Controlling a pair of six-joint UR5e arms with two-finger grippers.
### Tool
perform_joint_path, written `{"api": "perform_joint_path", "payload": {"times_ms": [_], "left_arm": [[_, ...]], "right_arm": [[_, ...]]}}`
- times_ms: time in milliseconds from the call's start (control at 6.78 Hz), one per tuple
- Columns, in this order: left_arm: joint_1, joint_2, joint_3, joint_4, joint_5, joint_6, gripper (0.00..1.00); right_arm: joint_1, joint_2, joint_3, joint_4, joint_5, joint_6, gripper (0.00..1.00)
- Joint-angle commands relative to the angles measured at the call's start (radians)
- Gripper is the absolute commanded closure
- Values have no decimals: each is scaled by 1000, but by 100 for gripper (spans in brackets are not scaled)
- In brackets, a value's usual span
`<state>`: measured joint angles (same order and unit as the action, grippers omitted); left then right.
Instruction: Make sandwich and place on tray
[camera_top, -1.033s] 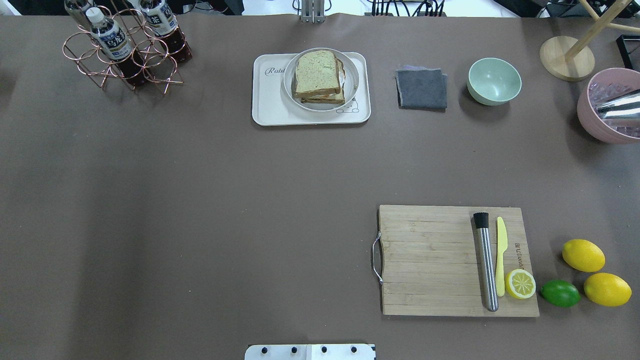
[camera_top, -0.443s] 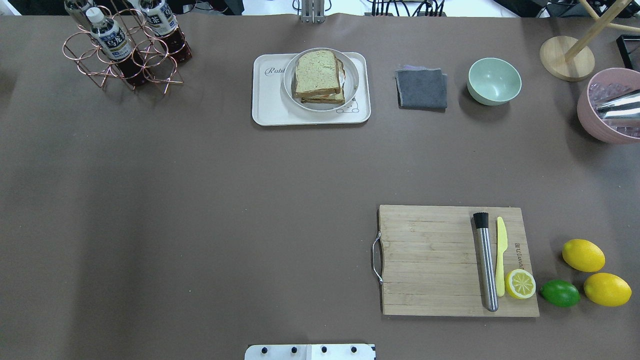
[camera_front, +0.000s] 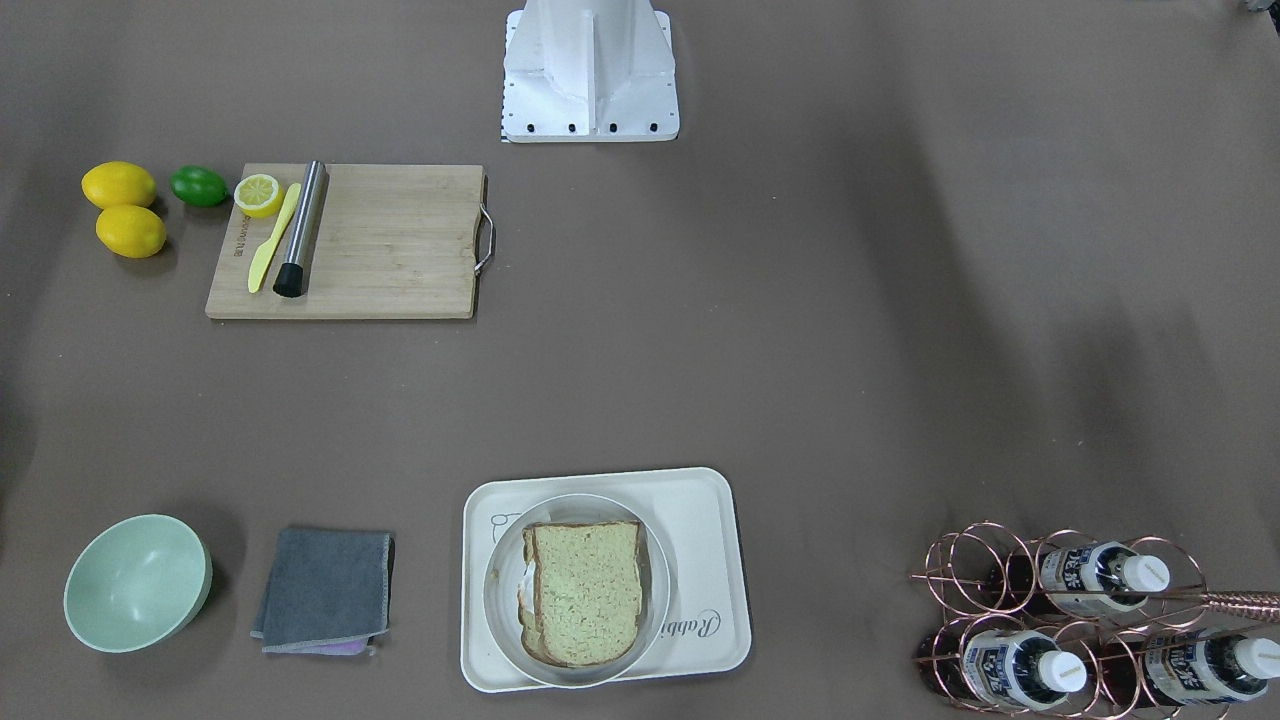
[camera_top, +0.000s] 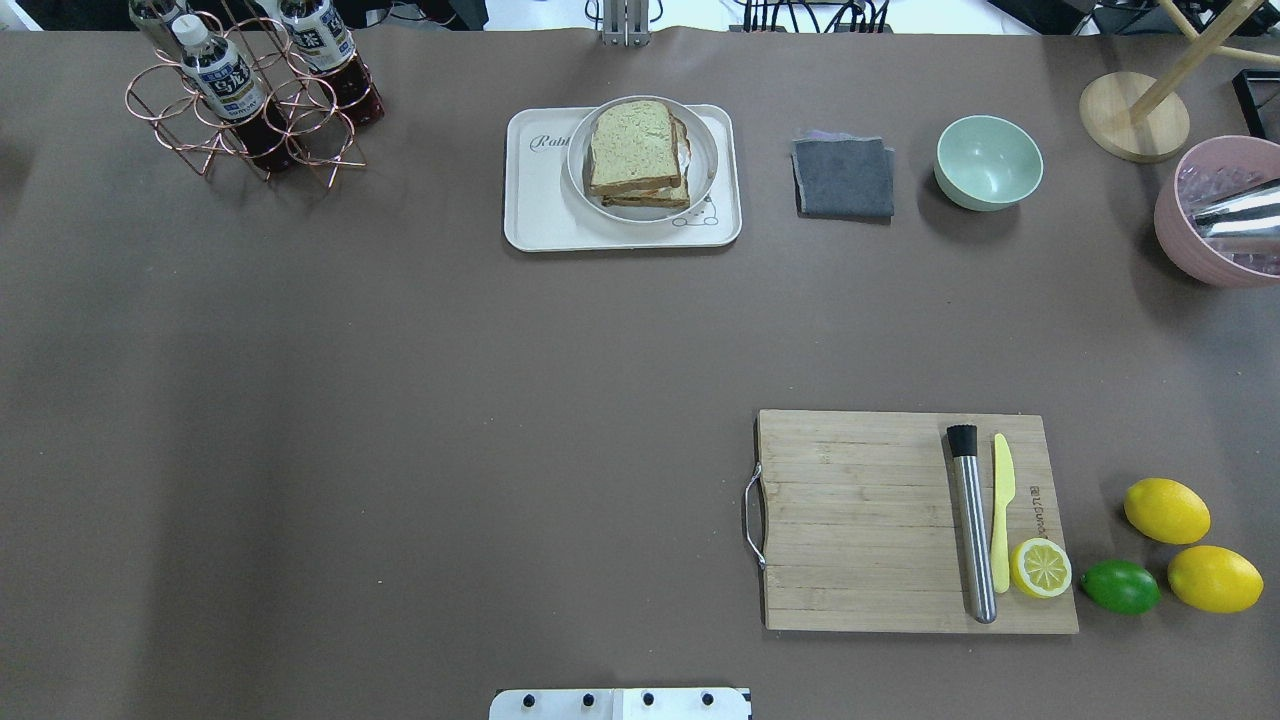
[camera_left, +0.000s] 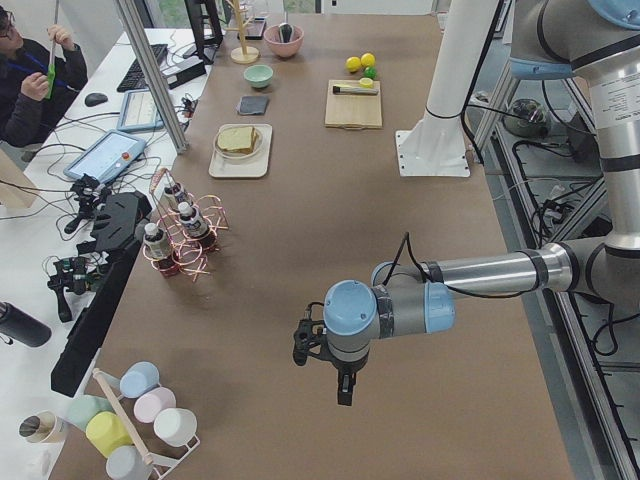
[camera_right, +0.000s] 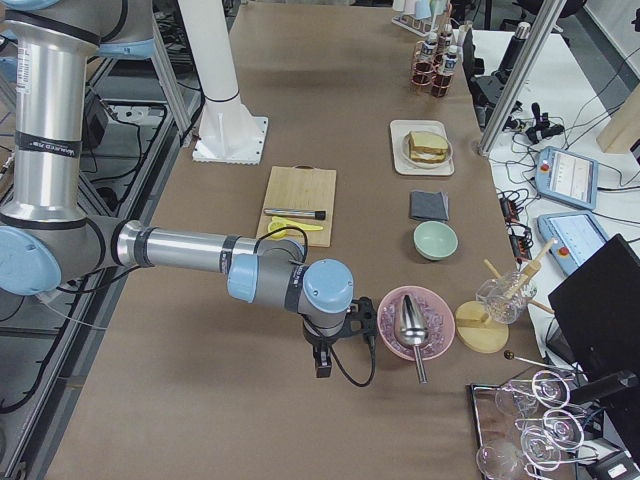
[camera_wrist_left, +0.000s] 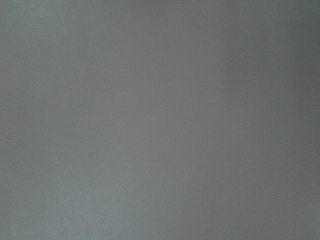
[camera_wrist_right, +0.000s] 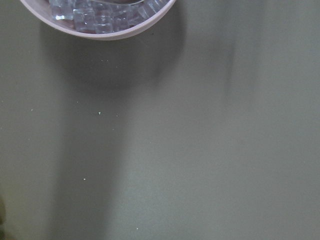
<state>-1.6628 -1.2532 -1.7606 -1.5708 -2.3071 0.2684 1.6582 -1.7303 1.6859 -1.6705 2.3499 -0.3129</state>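
Sandwich (camera_top: 632, 148): 2 slices stacked on the plate (camera_top: 708, 160) inside the tray (camera_top: 540, 215); looks done.
Left claw (camera_left: 344, 388): hangs over the table (camera_top: 400, 400), well apart from the tray, likely to keep clear; apart or together, cannot tell.
Right claw (camera_right: 322, 362): same, near the pink bowl (camera_right: 438, 305).

Qty: 1 sandwich (camera_top: 632, 148), 1 tray (camera_top: 540, 215), 1 plate (camera_top: 705, 165), 1 cutting board (camera_top: 850, 520), 1 muddler (camera_top: 972, 530), 1 knife (camera_top: 1002, 510), 1 lemon half (camera_top: 1040, 568), 2 whole lemons (camera_top: 1166, 510) (camera_top: 1215, 578), 1 lime (camera_top: 1120, 586), 1 cloth (camera_top: 845, 178), 1 green bowl (camera_top: 988, 160), 1 pink bowl (camera_top: 1185, 250), 3 bottles (camera_front: 1100, 575) (camera_front: 1020, 670) (camera_front: 1200, 668) in 1 rack (camera_top: 185, 125).
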Motion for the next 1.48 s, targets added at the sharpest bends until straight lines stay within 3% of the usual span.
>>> {"api": "perform_joint_path", "payload": {"times_ms": [0, 1328], "left_arm": [[0, 0, 1, 0, 0, 0, 2], [2, -3, 15, 0, -2, 0, 2]], "right_arm": [[0, -2, 0, 2, 12, -2, 0], [-2, -2, -6, -2, 43, -3, 0]]}}
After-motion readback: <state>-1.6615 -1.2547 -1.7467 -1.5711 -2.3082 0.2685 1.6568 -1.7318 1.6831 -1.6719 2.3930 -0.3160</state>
